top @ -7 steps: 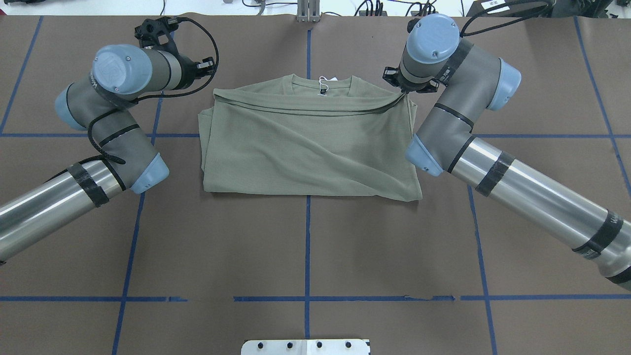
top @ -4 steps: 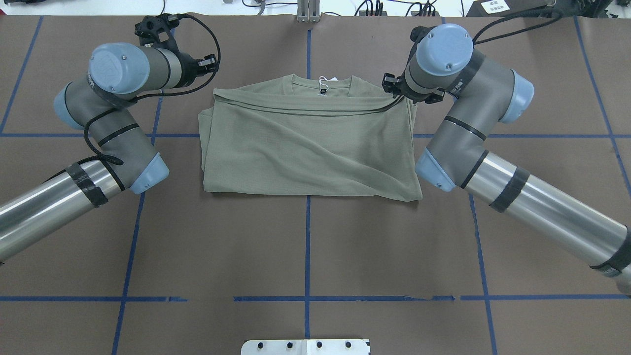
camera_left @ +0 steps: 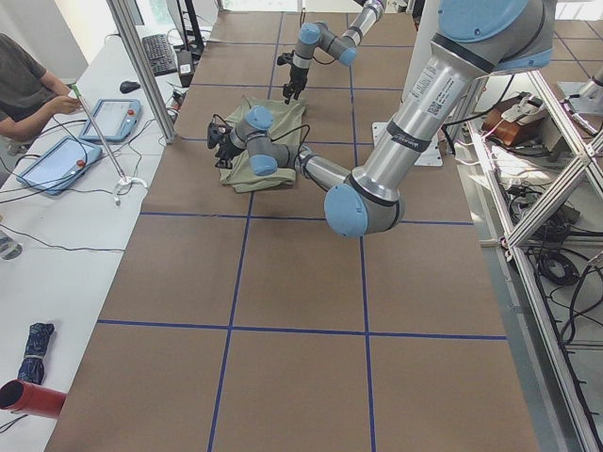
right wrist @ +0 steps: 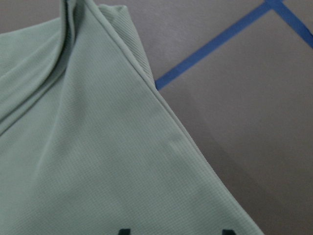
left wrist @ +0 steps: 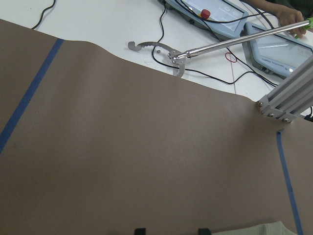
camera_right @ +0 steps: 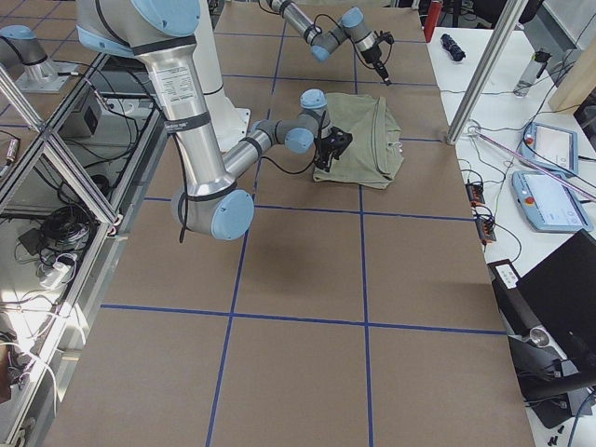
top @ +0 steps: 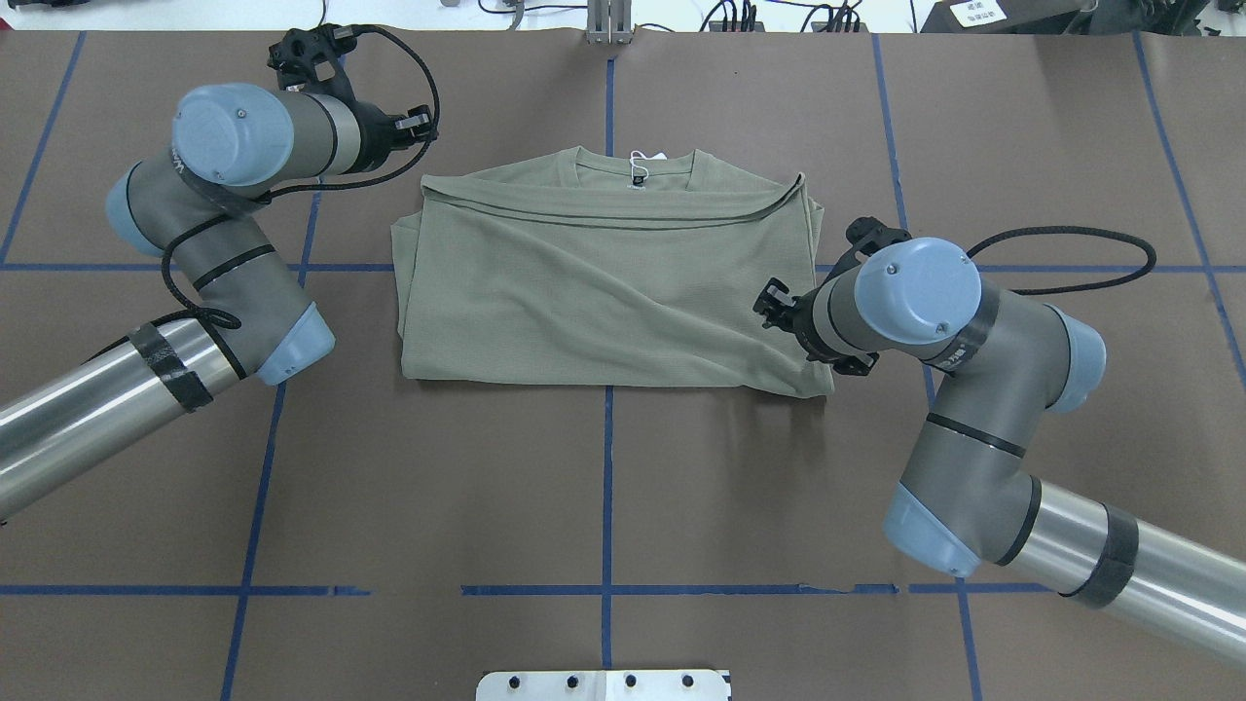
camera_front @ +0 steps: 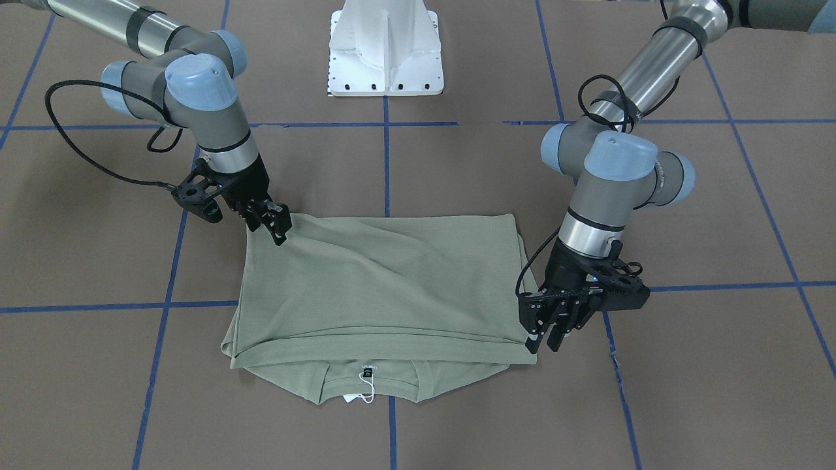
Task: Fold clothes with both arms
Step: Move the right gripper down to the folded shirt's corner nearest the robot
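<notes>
The sage-green long-sleeved shirt is laid folded on the brown worktop, centred across its width and nearer the far edge than the robot's edge. Its lower part is doubled over the chest, so that only the round ribbed collar and the shoulders are left uncovered, turned towards the far edge. The black neck label and the white hang tag are seen inside the collar.

The left gripper is pointed downwards just beside the shirt's far left corner, off the cloth and over bare worktop. Its fingertips are shown apart in the left wrist view, with nothing held between them, and only a sliver of green cloth is caught at that view's lower edge.

The right gripper is placed over the shirt's near right corner, tilted towards the cloth. Its fingertips are likewise seen spread in the right wrist view, with the ribbed fabric and its folded edge lying flat beneath them. No cloth is pinched; whether the tips touch the fabric cannot be told.
</notes>
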Controlling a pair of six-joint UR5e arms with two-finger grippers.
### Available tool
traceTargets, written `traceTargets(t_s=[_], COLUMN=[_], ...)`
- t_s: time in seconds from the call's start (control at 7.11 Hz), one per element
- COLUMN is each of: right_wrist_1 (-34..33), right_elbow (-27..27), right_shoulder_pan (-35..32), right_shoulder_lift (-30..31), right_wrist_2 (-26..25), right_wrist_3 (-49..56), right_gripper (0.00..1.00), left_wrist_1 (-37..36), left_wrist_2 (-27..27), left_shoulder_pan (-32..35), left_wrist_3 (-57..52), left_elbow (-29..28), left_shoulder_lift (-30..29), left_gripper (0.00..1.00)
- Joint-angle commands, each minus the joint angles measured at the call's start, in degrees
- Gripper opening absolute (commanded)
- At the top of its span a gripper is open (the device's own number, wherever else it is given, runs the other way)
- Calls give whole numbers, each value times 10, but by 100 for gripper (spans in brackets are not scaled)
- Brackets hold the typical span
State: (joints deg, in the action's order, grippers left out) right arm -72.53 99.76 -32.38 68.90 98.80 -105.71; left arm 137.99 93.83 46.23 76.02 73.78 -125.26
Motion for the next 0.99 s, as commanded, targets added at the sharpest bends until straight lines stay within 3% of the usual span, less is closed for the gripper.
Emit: traceTargets(t_s=[0.0, 0.7, 0.84], right_wrist_1=[0, -1, -1], right_elbow=[15, 52, 53], right_shoulder_pan=[13, 45, 46], right_shoulder_lift=[28, 70, 72], right_wrist_2=[-9, -11, -11], right_wrist_3=[-21, -23, -23], right_gripper=[69, 69, 61], left_wrist_1=[-1, -2, -2], left_wrist_2=[-1, -1, -1], left_shoulder_pan=[0, -1, -1], left_wrist_3=[0, 1, 1], left_elbow=[14, 17, 17], left_shoulder_lift=[13, 14, 14], left_gripper=[47, 47, 47])
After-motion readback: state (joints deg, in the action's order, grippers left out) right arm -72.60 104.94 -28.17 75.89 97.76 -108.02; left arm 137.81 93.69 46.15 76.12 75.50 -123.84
